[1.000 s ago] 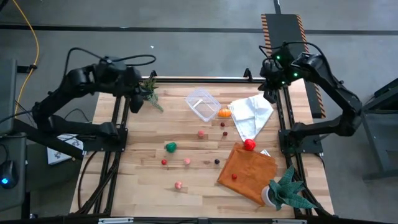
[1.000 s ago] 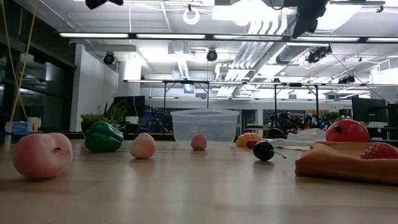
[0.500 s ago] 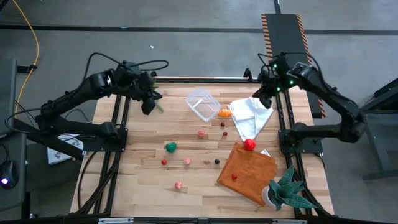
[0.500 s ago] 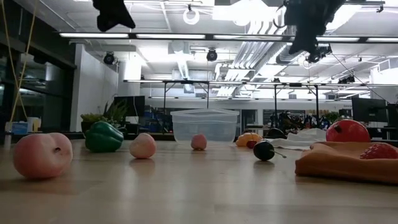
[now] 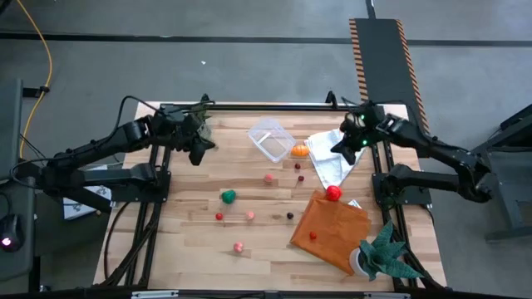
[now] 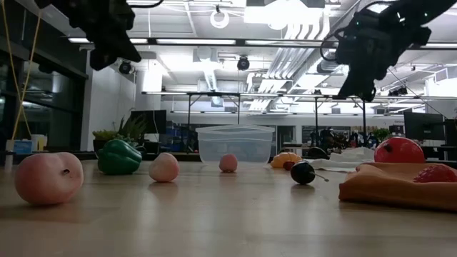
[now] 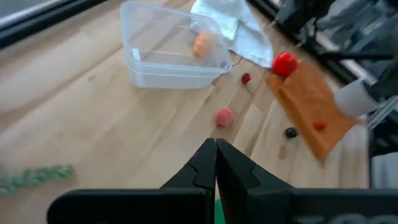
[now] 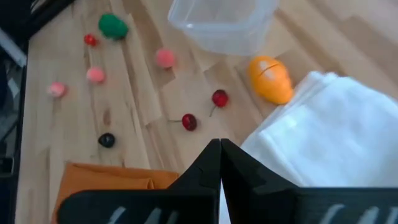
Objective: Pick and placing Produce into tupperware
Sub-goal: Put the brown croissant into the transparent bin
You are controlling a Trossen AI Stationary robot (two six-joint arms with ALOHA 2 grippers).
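The clear tupperware (image 5: 271, 139) (image 6: 235, 145) (image 7: 174, 53) (image 8: 221, 22) stands on its base near the table's far edge. Small produce lies scattered on the wood: an orange piece (image 5: 299, 151) (image 8: 271, 78) beside the tupperware, a green pepper (image 5: 228, 196), pink pieces (image 5: 269, 178), cherries (image 8: 219, 98), and a red tomato (image 5: 333, 193) on the orange cloth's edge. My left gripper (image 5: 197, 151) (image 7: 216, 155) hovers shut, left of the tupperware. My right gripper (image 5: 341, 149) (image 8: 220, 155) hovers shut over the white cloth (image 5: 337, 154).
An orange cloth (image 5: 328, 228) with a small red piece on it lies at the near right. One potted plant (image 5: 386, 253) stands at the near right corner, another (image 5: 199, 116) at the far left by my left arm. Bare wood lies at the near left.
Both arms have come down from high above and reached in over the table. My left gripper has moved right toward the tupperware. My right gripper has moved left and toward the near edge, out over the white cloth. Nothing on the table has moved.
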